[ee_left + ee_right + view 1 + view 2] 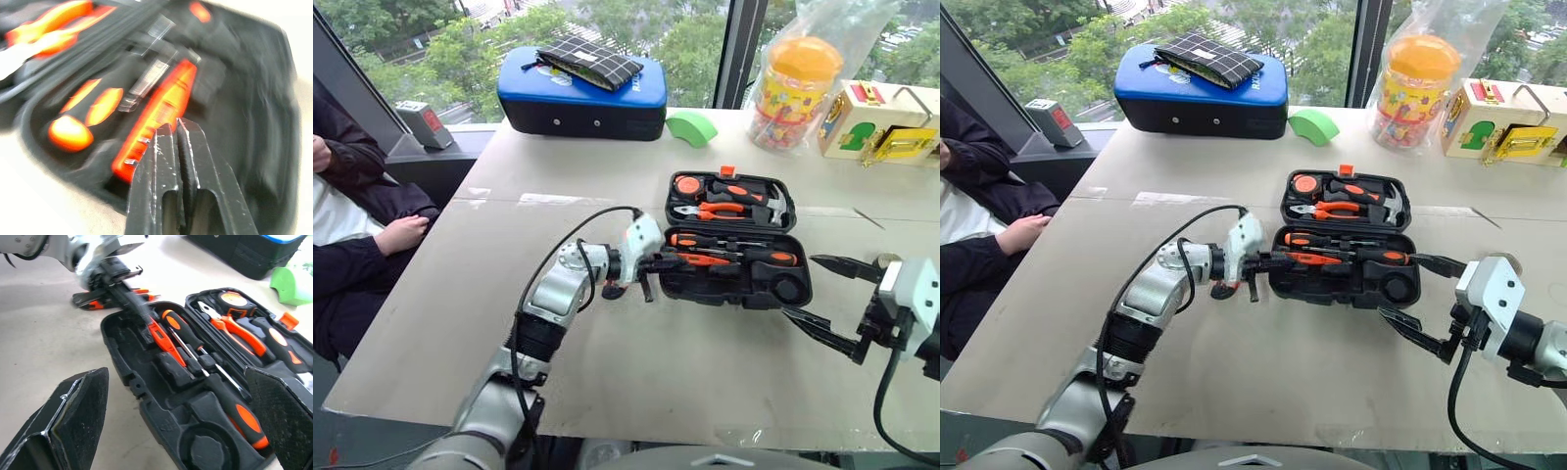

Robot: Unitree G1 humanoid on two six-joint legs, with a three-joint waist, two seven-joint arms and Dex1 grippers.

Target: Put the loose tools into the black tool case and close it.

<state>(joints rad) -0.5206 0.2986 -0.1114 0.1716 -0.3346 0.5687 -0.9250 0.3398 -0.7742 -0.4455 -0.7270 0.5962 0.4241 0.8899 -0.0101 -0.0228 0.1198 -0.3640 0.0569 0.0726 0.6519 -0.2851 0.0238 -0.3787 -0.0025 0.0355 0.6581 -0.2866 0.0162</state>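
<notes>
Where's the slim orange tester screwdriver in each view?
Left eye: tester screwdriver lies at the left end of the black tool case's near half.
Right eye: same spot.
Left wrist: just past the fingertips.
Right wrist: in the case, beside a black-and-orange screwdriver.
Shared landmark: the shut left gripper at its end.

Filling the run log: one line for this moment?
case: open; left gripper: shut, at case's left end; right gripper: open, at case's right end; utility knife: on table
</notes>
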